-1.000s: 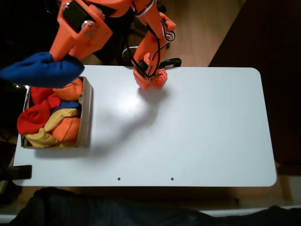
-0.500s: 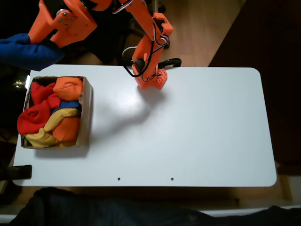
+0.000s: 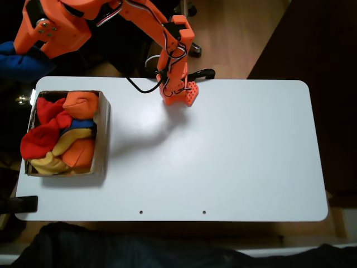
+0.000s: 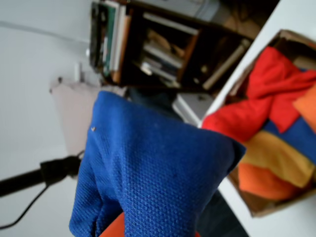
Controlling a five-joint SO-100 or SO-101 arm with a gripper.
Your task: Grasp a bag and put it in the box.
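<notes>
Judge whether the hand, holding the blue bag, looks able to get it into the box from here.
Probably yes, after moving back: the hand holds the blue bag past the box's far end, off the table. The box is open-topped and piled with bags, with nothing above it.

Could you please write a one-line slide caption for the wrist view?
Gripper holds the blue bag off the table, beside the box of bean bags.

No text, label, brand, number or sign can be read in either view. The book spines on the shelf (image 4: 148, 44) in the wrist view are too blurred to make out any lettering. The bag (image 4: 148, 168), the box (image 3: 102, 131) and the table (image 3: 234, 145) are plain, with no markings.
</notes>
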